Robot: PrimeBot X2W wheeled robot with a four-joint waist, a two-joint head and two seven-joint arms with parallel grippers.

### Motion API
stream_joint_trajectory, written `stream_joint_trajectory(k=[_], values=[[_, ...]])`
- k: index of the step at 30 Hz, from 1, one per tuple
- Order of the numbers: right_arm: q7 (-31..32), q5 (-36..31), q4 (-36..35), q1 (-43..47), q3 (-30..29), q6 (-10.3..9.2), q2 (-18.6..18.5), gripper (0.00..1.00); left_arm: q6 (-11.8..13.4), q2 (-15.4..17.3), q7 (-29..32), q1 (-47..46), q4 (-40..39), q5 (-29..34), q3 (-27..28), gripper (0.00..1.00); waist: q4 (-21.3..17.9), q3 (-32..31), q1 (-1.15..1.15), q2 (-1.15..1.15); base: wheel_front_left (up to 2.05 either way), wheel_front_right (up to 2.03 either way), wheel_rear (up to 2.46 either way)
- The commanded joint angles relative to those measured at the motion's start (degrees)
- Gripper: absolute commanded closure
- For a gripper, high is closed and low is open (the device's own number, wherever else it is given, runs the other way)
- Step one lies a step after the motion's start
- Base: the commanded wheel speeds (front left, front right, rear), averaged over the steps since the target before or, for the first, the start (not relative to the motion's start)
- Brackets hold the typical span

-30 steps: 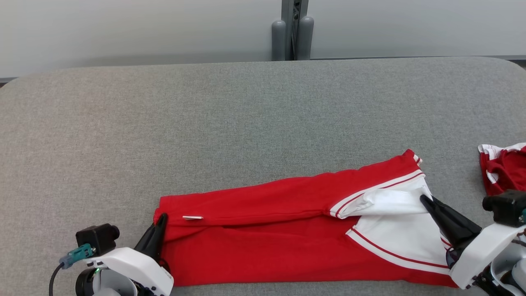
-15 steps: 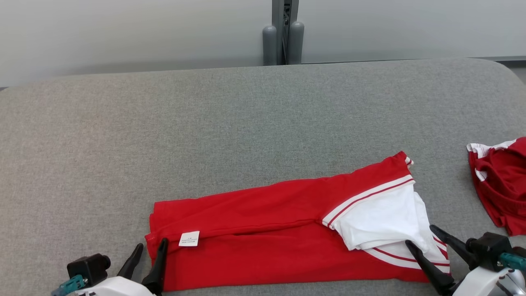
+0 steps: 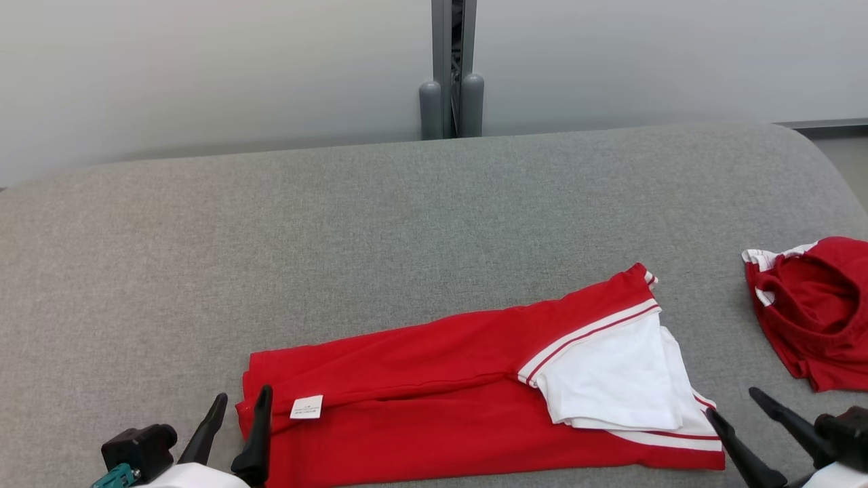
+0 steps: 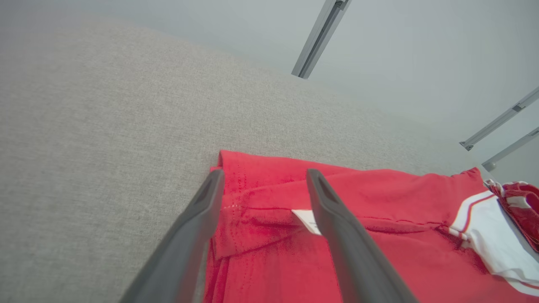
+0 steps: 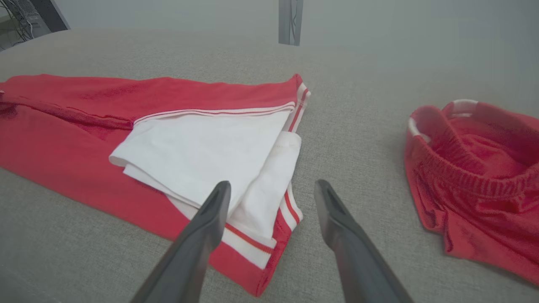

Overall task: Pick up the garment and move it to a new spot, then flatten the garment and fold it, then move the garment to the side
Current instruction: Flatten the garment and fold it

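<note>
— What's just changed?

— I've let go on both sides. My left gripper (image 3: 243,394) and right gripper (image 3: 731,402) now stand spread wide, holding nothing, drawn back towards me.

— And the shirt?

— The red shirt (image 3: 434,393) lies folded lengthwise between them, its label (image 3: 306,407) end right at my left fingertips and its white sleeve (image 3: 610,373) just ahead of the right. I judge that fold laid; the next one follows.

Bright, even, diffuse light; head view sharp. Soft, faint shadows under garment (image 3: 420,379) edges. Wrist views warp twd edges, near foreground blurry.
</note>
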Motion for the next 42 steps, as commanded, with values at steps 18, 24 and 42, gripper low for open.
stream_joint_trajectory(k=[18, 24, 42], values=[[14.63, -1.27, 2.32, -3.24, -17.47, -0.02, 10.86, 0.0, 3.9, -0.13, -0.25, -0.76, -9.72, 4.84, 1.54, 0.0, 3.42, -3.4, 0.0, 0.0, 0.0, 0.0, 0.0], [19.38, -1.88, 9.86, -7.83, -19.6, -0.01, 14.39, 0.0, 4.82, 0.27, -0.05, 0.37, -10.6, 4.98, 1.8, 0.0, 6.03, -3.08, 0.0, 0.0, 0.0, 0.0, 0.0], [27.55, 0.07, 28.87, -16.73, -19.54, -0.01, 18.96, 0.0, 4.27, -0.59, -0.07, 0.19, -10.45, 5.35, 1.82, 0.0, 11.4, -1.57, 0.0, 0.0, 0.0, 0.0, 0.0]])
